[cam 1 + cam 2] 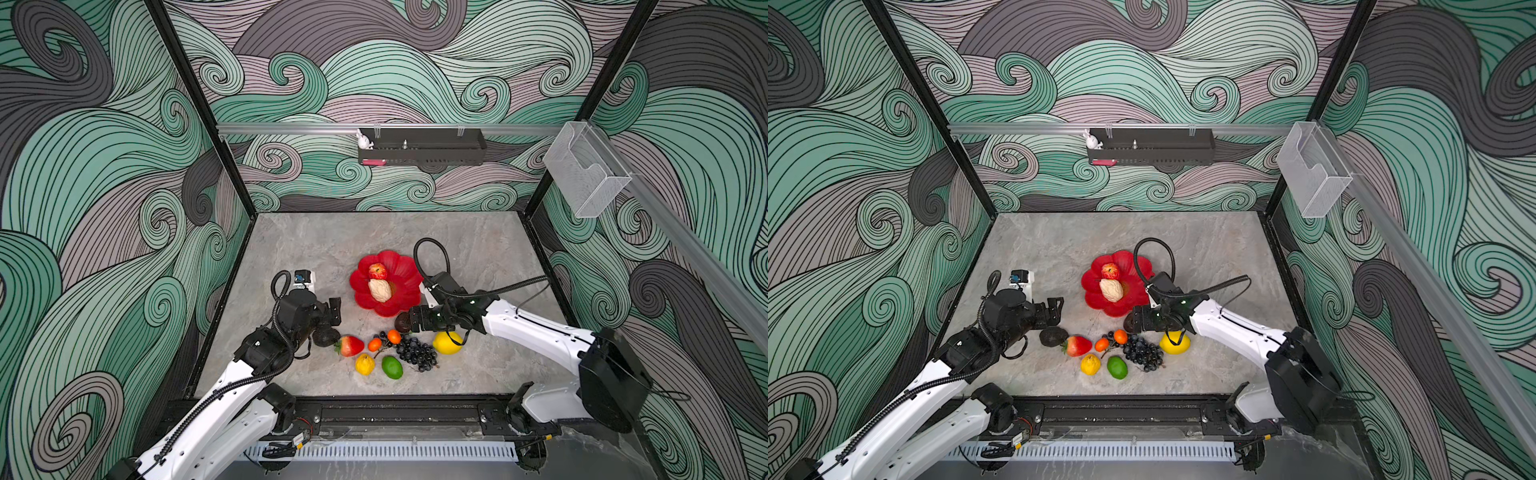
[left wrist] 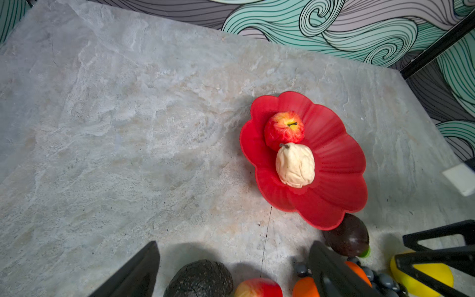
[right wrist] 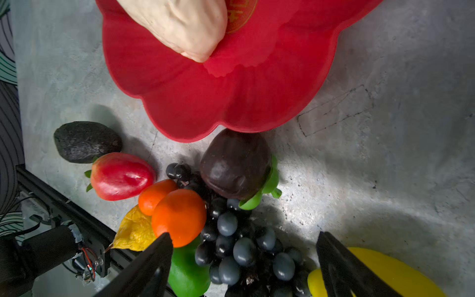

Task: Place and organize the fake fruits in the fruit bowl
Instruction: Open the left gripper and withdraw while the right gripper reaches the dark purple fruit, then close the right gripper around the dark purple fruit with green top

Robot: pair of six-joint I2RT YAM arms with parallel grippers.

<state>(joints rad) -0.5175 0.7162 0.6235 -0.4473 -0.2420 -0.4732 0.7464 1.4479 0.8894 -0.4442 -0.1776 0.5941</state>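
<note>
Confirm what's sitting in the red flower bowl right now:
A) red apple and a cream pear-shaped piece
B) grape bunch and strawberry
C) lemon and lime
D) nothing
A: the red apple and the cream fruit lie side by side, touching, inside the fruit bowl, while the grape bunch and lime lie outside it on the table.

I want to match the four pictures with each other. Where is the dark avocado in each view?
In a top view: avocado partly hidden behind the left arm, left of the strawberry.
In a top view: avocado fully visible, left of the strawberry.
Left wrist: avocado close to the camera, beside the strawberry.
Right wrist: avocado beside the strawberry.
Shared landmark: the red flower-shaped fruit bowl.
</note>
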